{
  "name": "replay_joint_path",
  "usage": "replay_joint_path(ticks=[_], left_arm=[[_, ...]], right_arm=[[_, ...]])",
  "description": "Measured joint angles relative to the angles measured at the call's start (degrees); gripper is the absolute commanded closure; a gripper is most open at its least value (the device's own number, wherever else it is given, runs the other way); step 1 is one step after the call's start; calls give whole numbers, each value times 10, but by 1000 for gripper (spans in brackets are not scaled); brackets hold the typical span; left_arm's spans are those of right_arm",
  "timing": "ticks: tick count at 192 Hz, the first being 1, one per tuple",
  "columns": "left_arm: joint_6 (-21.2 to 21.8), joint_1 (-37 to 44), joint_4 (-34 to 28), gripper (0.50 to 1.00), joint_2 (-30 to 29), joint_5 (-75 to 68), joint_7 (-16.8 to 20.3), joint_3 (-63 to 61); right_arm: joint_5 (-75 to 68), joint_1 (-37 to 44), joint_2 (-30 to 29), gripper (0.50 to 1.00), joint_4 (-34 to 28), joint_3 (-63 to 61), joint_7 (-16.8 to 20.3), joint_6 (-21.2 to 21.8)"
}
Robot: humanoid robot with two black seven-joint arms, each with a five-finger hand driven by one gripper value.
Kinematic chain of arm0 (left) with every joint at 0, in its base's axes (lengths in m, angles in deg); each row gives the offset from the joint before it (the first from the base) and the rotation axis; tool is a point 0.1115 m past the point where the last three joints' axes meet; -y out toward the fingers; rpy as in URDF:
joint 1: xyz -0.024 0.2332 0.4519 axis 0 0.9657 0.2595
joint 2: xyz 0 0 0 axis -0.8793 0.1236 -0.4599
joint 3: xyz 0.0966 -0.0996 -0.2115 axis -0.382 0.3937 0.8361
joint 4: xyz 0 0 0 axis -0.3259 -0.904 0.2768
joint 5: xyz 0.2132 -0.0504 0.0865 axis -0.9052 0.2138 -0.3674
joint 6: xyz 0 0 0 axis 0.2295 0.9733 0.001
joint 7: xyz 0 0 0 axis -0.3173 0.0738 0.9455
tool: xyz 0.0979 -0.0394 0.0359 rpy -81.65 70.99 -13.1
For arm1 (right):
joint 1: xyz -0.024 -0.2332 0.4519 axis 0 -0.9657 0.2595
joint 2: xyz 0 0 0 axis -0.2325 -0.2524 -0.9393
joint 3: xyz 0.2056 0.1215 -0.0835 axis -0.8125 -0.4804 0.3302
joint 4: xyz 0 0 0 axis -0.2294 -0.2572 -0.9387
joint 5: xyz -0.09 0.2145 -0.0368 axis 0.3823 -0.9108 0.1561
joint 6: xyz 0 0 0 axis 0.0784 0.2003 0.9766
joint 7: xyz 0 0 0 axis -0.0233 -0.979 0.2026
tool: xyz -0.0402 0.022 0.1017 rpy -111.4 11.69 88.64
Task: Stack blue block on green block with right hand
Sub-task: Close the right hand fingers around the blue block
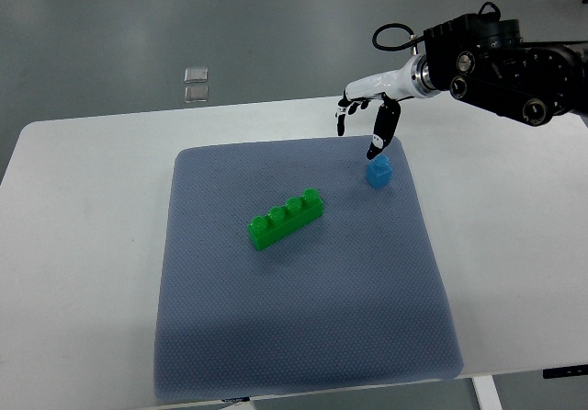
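The blue block (378, 173) is sitting near the mat's (303, 336) far right corner, well apart from the green block (286, 218) lying mid-mat. The right hand (365, 114) is hovering just above the blue one, fingers spread and holding nothing, one fingertip almost touching its top. A clean pickup is likely calling for lowering squarely, pinching opposite sides.

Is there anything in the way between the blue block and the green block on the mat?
Nothing visible. The blue block sits under the right hand, and only bare grey mat lies between it and the green block, down and to the left in the picture.
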Motion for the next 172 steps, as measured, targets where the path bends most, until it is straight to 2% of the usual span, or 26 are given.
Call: replay_joint_path(ticks=[110, 125, 126, 144, 153, 172], left_arm=[[0, 0, 0, 500, 0, 0, 0, -1], [0, 0, 0, 500, 0, 0, 0, -2], [0, 0, 0, 500, 0, 0, 0, -2], [0, 0, 0, 500, 0, 0, 0, -2], [0, 0, 0, 500, 0, 0, 0, -2], [0, 0, 0, 500, 0, 0, 0, -2]], right_arm=[[7, -72, -3, 599, 42, 6, 1, -56], [8, -80, -3, 607, 46, 7, 1, -62], [8, -80, -3, 625, 46, 7, 1, -62], [9, -86, -3, 638, 48, 7, -1, -68], [11, -89, -3, 662, 49, 7, -2, -69], [17, -92, -3, 671, 51, 7, -4, -72]])
